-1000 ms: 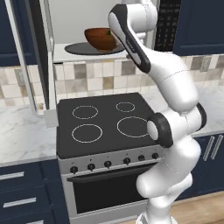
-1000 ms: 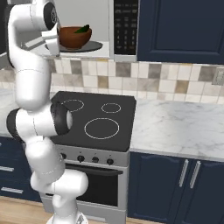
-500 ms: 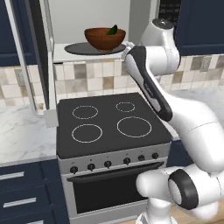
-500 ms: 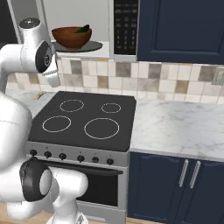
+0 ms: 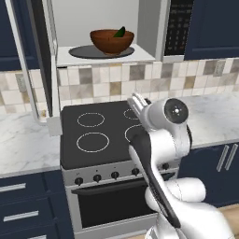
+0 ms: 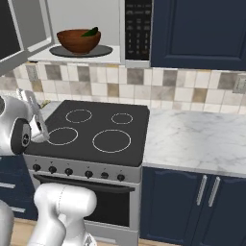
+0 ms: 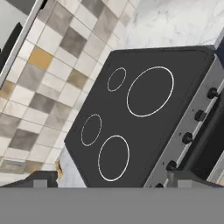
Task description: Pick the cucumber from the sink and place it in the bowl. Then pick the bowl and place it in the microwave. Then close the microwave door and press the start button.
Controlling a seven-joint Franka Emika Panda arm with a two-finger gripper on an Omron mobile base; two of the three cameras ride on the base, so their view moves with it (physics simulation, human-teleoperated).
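I see the microwave door (image 5: 32, 60) swung wide, bowl (image 5: 112, 41) with cucumber (image 5: 119, 32) inside, well above my gripper (image 5: 136, 103), fingers apart, over the stove (image 5: 93, 135).

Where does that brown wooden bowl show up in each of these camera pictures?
Left base view: the bowl sits top centre, on the turntable inside the open microwave.
Right base view: the bowl sits upper left, again inside the microwave.
Hand view: not in it; this camera looks at the stove and tiles.
Shared landmark: the black stove top with its white burner rings.
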